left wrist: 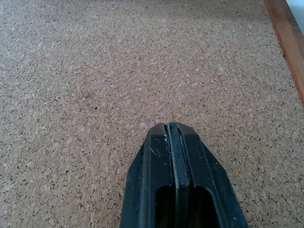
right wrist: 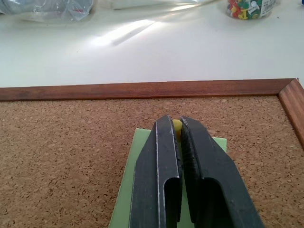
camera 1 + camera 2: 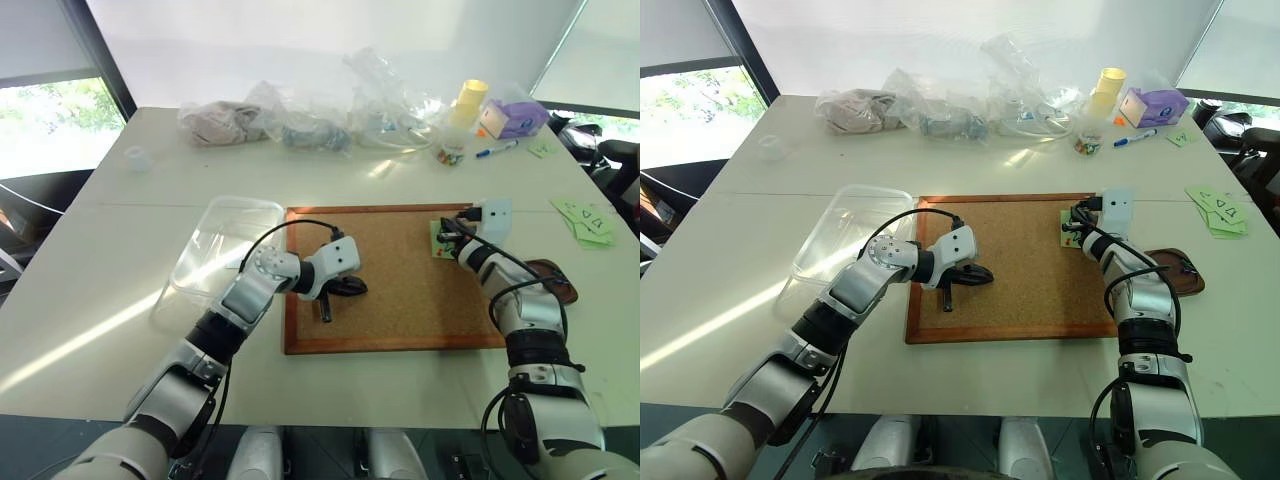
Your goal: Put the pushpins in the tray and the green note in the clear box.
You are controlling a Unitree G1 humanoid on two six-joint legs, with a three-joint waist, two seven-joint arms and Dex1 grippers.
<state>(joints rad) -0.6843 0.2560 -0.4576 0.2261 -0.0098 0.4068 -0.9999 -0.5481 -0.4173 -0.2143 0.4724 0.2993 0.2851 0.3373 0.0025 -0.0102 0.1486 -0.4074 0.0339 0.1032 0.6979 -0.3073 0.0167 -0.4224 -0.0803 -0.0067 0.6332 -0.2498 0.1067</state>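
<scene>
Yellow pushpin (image 2: 176, 126) pinched between right gripper (image 2: 179, 124) fingertips

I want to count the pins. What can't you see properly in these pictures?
- Green note: the right gripper fingers cover its middle, so its marks are hidden in the right wrist view.
- Pushpin: just a yellow bit between those fingers.
- Other pins on the note: too small in the head views.
- Tray: partly behind the right arm.

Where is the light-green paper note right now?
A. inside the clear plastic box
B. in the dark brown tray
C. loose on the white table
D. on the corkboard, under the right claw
D: the light-green paper note lies on the wood-framed corkboard, with the right claw shut on a yellow pushpin above it.
</scene>
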